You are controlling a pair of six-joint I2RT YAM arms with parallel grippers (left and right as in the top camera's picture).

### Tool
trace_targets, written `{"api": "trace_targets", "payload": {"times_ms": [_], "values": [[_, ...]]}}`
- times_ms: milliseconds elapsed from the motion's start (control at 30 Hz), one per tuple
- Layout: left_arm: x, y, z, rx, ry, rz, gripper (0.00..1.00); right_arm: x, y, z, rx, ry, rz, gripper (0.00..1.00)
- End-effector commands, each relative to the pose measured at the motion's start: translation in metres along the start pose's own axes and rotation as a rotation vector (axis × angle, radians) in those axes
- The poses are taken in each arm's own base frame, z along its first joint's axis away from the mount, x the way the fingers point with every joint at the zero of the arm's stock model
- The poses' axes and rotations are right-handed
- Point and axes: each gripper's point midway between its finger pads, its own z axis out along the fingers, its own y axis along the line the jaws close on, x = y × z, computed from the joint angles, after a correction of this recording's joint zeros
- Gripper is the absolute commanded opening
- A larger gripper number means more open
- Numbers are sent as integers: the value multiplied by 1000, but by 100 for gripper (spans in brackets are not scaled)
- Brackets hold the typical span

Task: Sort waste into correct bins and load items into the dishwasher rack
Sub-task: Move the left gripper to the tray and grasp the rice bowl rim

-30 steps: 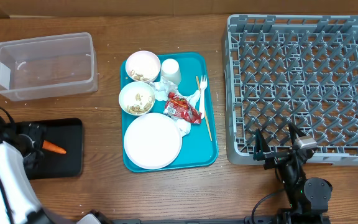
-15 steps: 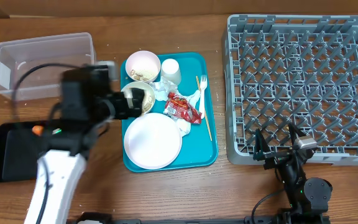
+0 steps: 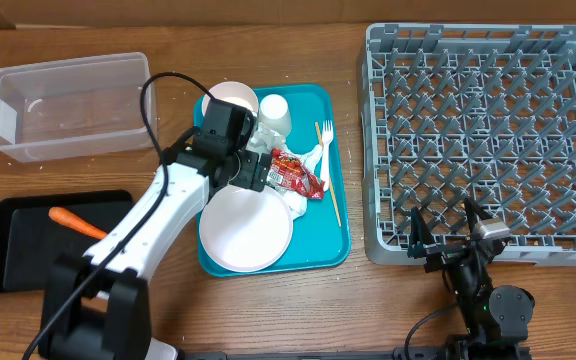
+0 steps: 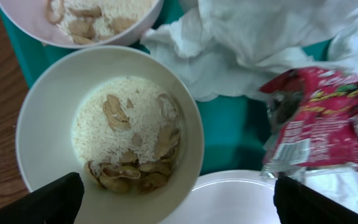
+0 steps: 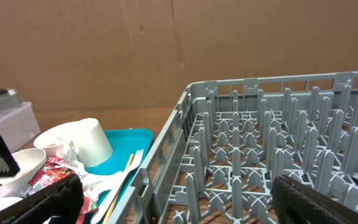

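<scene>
My left gripper [image 3: 240,170] is open and empty, hovering just above the lower white bowl [image 4: 110,134] of rice and food scraps on the teal tray [image 3: 313,250]. Its fingers [image 4: 48,202] stand wide apart over the bowl's near rim and the large white plate [image 3: 246,228]. The red snack wrapper [image 3: 293,172] and crumpled napkins [image 4: 260,43] lie just to the right. A second bowl [image 3: 230,103], a cup [image 3: 275,115], a fork [image 3: 325,145] and a wooden stick [image 3: 334,205] are also on the tray. The carrot [image 3: 68,218] lies in the black tray [image 3: 13,265]. My right gripper [image 3: 443,232] is open by the grey rack [image 3: 488,140].
The clear tub [image 3: 73,105] stands at the back left with nothing visible in it. The left arm stretches from the front left across the table to the teal tray. A cardboard wall runs along the back edge. The rack fills the right side.
My left arm swung right from the black tray to the teal tray, leaving the carrot lying in the black tray. The right arm has not moved.
</scene>
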Motion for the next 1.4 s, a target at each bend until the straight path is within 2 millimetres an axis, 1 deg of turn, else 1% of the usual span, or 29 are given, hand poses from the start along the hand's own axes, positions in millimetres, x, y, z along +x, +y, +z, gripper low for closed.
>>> {"api": "trace_targets", "payload": {"times_ms": [0,167,200,267,300,400,533,667,800,900,1000,1100,1200,1367], "values": [[-1,4,12,-32,24,82,100,1,0,0,-2,-5,-8,100],[5,3,25,-27,55,120,99,1,0,0,-2,-5,-8,100],[6,3,29,-26,58,131,98,1,0,0,-2,-5,-8,100],[8,3,35,-25,71,149,91,1,0,0,-2,-5,-8,100],[11,3,38,-25,81,159,89,1,0,0,-2,-5,-8,100],[15,3,43,-28,101,160,90,1,0,0,-2,-5,-8,100],[12,8,42,-59,92,160,88,1,0,0,-2,-5,-8,100],[6,9,40,-66,81,156,86,1,0,0,-2,-5,-8,100],[-4,4,35,-41,61,132,85,1,0,0,-2,-5,-8,100],[-9,2,32,-30,51,127,80,1,0,0,-2,-5,-8,100],[-8,2,33,-28,57,128,75,1,0,0,-2,-5,-8,100],[-4,2,33,-28,70,128,73,1,0,0,-2,-5,-8,100],[3,1,33,-21,98,131,67,1,0,0,-2,-5,-8,100],[10,1,35,-13,126,131,66,1,0,0,-2,-5,-8,100]]}}
